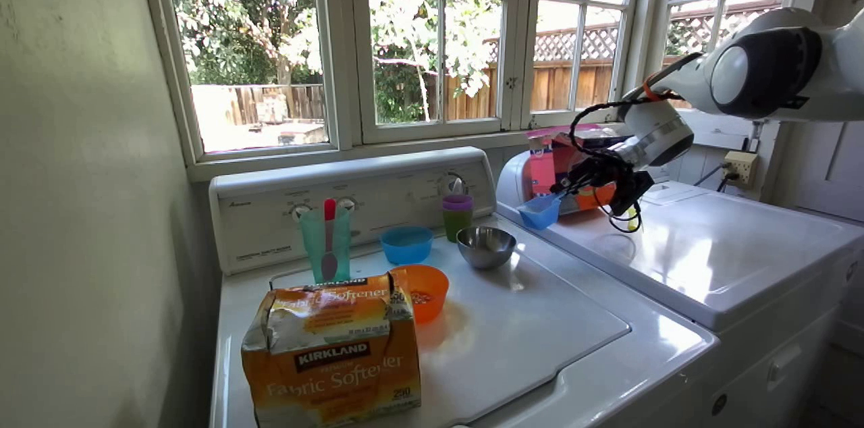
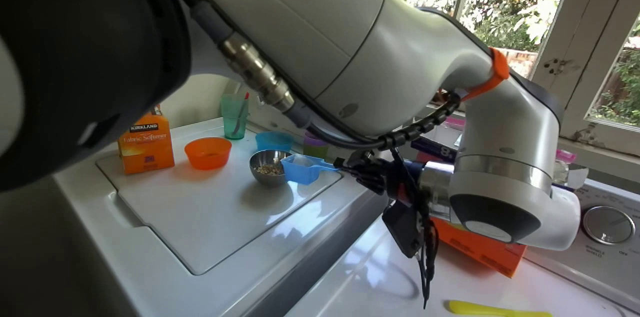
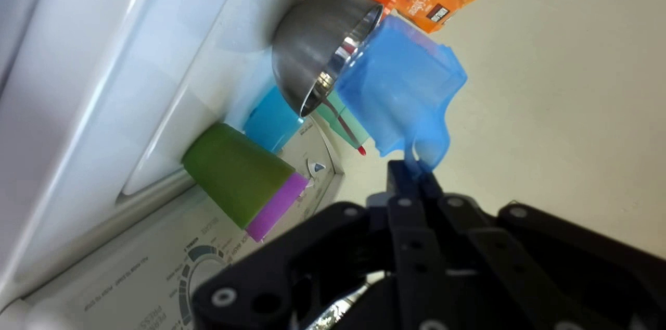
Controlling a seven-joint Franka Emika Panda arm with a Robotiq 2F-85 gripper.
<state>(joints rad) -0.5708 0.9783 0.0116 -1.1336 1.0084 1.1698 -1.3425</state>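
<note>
The blue scoop [image 2: 301, 173] is gripped by its handle [image 2: 326, 165] in the narrow claw [image 3: 414, 172] and suspended near the edge of the washer [image 2: 195, 217] facing the dryer [image 1: 736, 239], with the steel bowl [image 1: 486, 251] set close by and stacked cups [image 1: 457, 223] placed toward the rear corner.

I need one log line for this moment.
gripper: shut on blue scoop | scoop: held aloft by handle | metal bowl: on washer lid, granules inside

The softener box [image 1: 341, 370] is sitting on the washing machine [image 1: 526, 327] in an exterior view, tumbler [image 1: 343, 246] standing at its 12 o'clock! At 2, the bowl [image 1: 484, 254] nearest the scoop [image 1: 540, 213] is resting, and from there stacked cups [image 1: 457, 220] are standing at 11, scoop hovering at 2!
</note>
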